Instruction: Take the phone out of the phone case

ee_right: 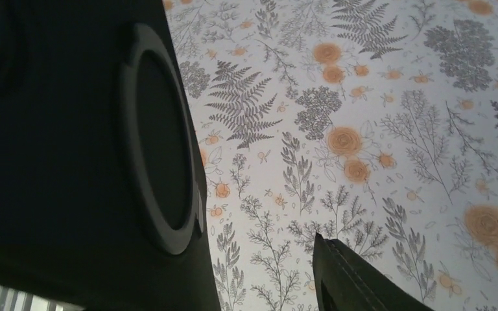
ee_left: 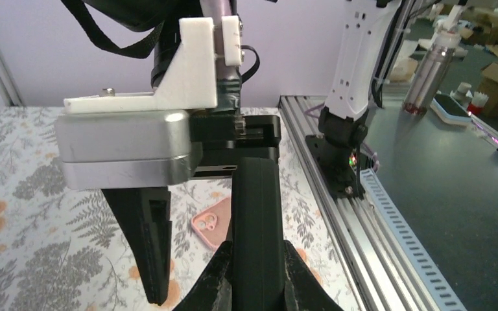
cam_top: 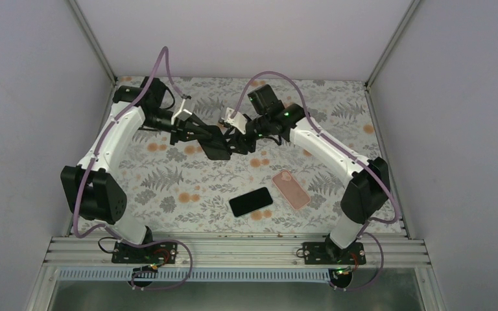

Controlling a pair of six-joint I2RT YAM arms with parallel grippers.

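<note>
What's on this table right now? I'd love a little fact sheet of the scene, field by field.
surface: table with a fern-and-flower pattern
held item: black case, ring on one face, held up between the two arms
left gripper: shut on the black case's edge
right gripper: at the case's other side, grip unclear
lying on the table: black phone and pink case, side by side, not touching
anything inside the black case: cannot tell
</note>
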